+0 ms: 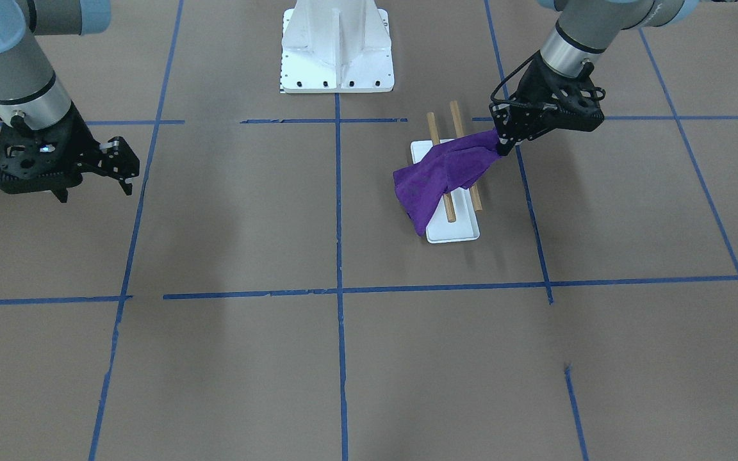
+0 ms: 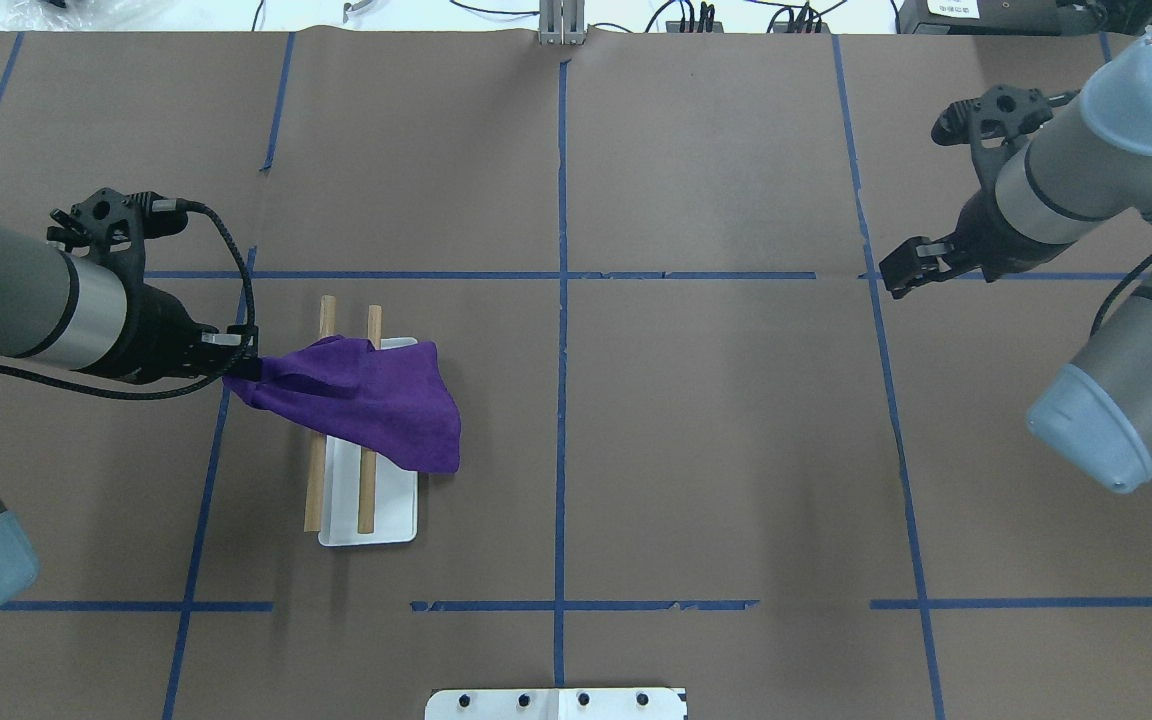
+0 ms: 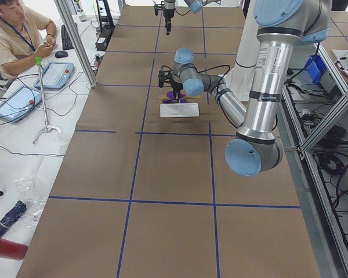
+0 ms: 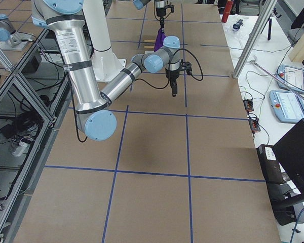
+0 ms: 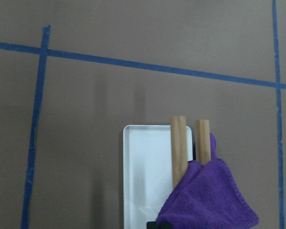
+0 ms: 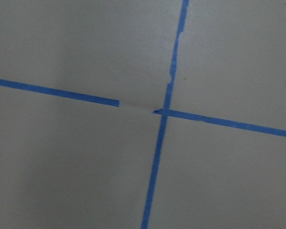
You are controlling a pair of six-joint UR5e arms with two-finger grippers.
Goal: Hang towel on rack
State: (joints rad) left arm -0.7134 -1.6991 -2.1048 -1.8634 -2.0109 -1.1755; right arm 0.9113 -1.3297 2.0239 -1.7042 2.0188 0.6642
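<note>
2 light-brown wooden dowels [image 1: 457,118] lie parallel on top of the rack [image 2: 367,500]. Its flat white base [image 1: 455,232] rests on the brown paper-covered table [image 2: 716,450], in the robot's left half.

A purple towel [image 2: 366,400] is draped across the middle of both dowels. 1 end hangs over the side of the rack that faces the table's centre line and covers part of the base's edge there; whether that end touches the table I cannot tell. The opposite corner is stretched out past the outer dowel, on the rack's other side.

That corner is pinched in the left gripper [image 1: 502,145], whose fingers are closed tight on the cloth. The gripper is just beside the rack, clear of the dowels. In the left wrist view 1 end of each dowel and 1 end of the base are bare, and the towel is bunched at the bottom of the frame.

The right gripper [image 1: 95,189] hovers well apart from the rack, over the table's other half. Its 2 fingers are spread with a clear gap between them. Its wrist camera sees only a crossing of blue tape [image 6: 162,112].

A white ribbed metal pedestal [image 1: 337,57] with bolt holes stands at the robot's edge of the table on the centre line, near the rack but apart from it. 1 person [image 3: 11,35] in a tan shirt sits at a side desk.
</note>
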